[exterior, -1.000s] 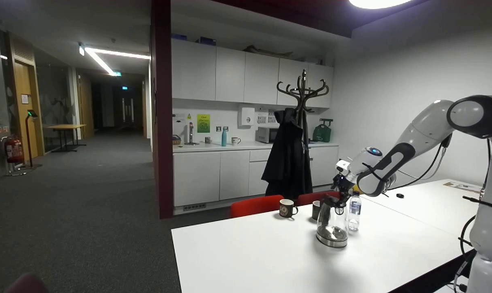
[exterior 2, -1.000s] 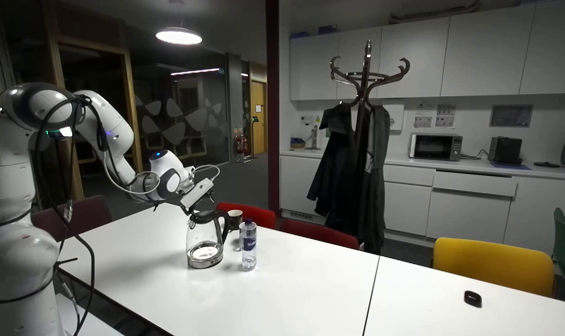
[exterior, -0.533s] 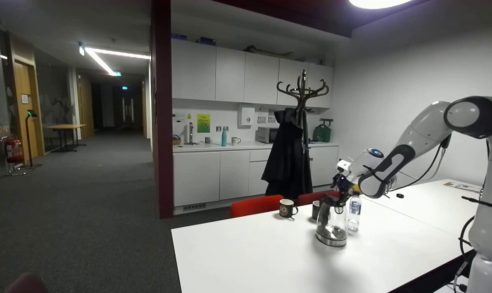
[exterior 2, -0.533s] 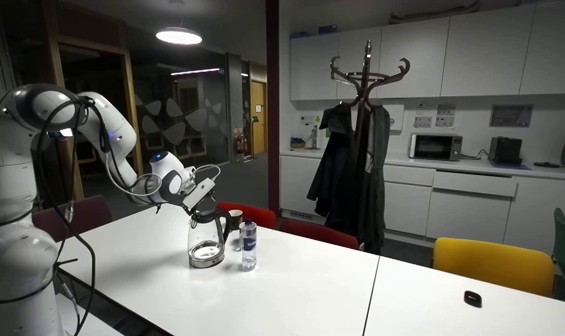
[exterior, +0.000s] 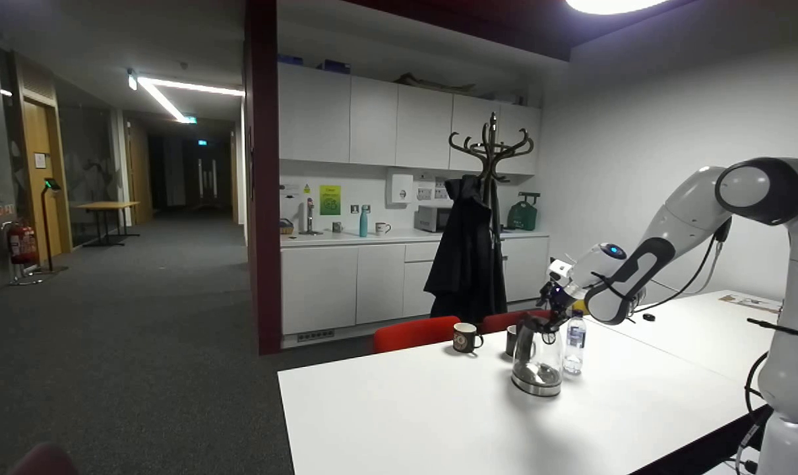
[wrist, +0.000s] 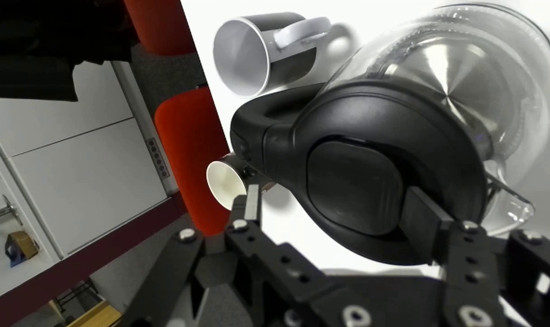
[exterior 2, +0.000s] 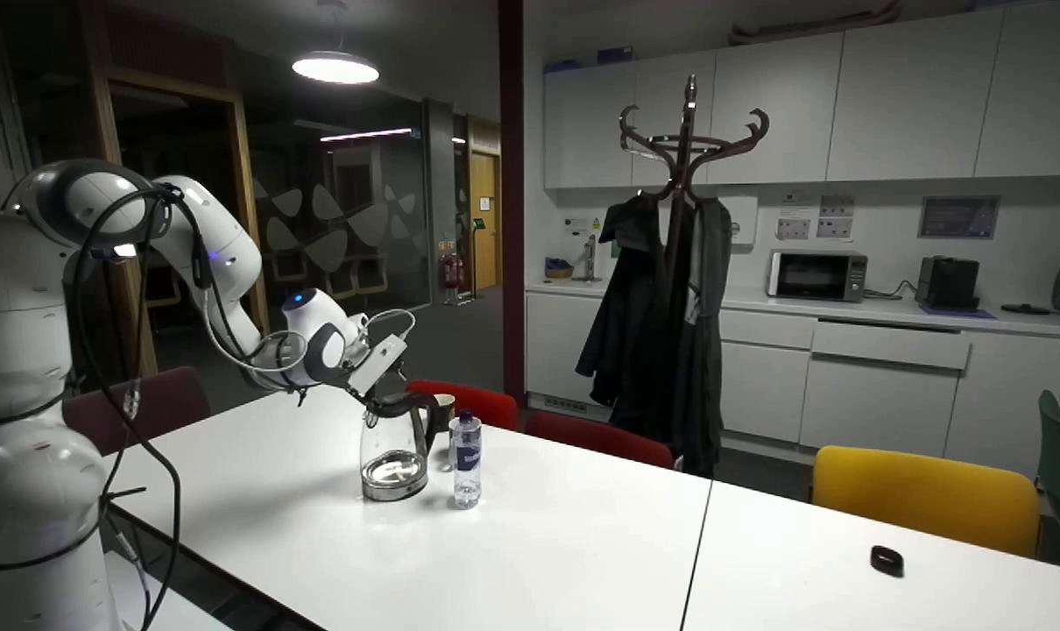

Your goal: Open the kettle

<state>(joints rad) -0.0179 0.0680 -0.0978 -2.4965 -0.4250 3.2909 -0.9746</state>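
In both exterior views we see the glass kettle (exterior 2: 393, 454) standing on the table (exterior 2: 539, 552), its black lid (wrist: 379, 172) closed and its handle (wrist: 253, 119) pointing toward the table's far edge. The end effector (wrist: 332, 195) is over the lid, its fingers (wrist: 424, 218) well apart; in the wrist view one tip overlaps the lid, though we cannot tell whether it touches. A water bottle (exterior 2: 467, 464) stands just right of the kettle, and in an exterior view we find a printed mug (exterior: 465, 338) to the left, near a red chair (exterior: 415, 335).

In an ext. view: yellow chair (exterior 2: 926, 499) lower R, microwave (exterior 2: 816, 276) mid-R, lamp (exterior 2: 335, 68) upper L, plastic btl. (exterior 2: 467, 463) lower ctr.
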